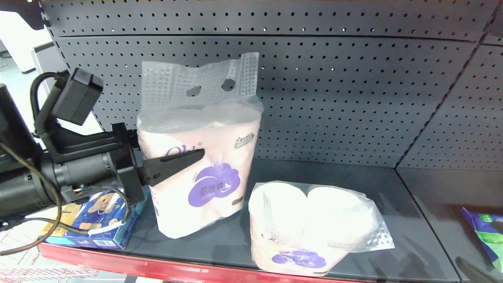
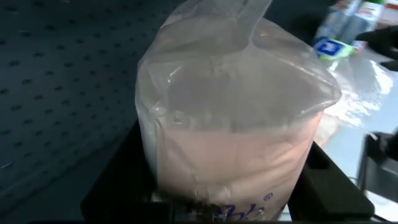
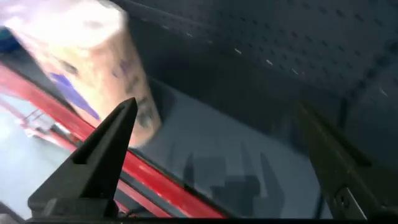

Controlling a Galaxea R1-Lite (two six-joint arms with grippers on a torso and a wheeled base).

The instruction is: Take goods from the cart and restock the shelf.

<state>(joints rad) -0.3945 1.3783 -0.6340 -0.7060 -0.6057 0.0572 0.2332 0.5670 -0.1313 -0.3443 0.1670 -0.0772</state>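
Observation:
A tall pink toilet paper pack [image 1: 220, 129] with a purple label is held tilted above the dark shelf [image 1: 353, 184]. My left gripper [image 1: 192, 146] comes in from the left and is shut on its middle; one black finger [image 1: 177, 162] lies across the front and the other is hidden behind. In the left wrist view the pack [image 2: 230, 124] sits between both fingers [image 2: 118, 183]. A second pack [image 1: 310, 228] stands upright near the shelf's front edge. My right gripper [image 3: 217, 158] hangs open and holds nothing in front of the shelf's red lip [image 3: 155, 180], to the right of that standing pack [image 3: 93, 56].
A blue box [image 1: 98, 224] lies at the shelf's front left, under my left arm. A blue and green bag [image 1: 485, 232] sits on the neighbouring shelf section at the right. A perforated back panel [image 1: 353, 98] closes the rear. Bare shelf lies between the packs and the divider.

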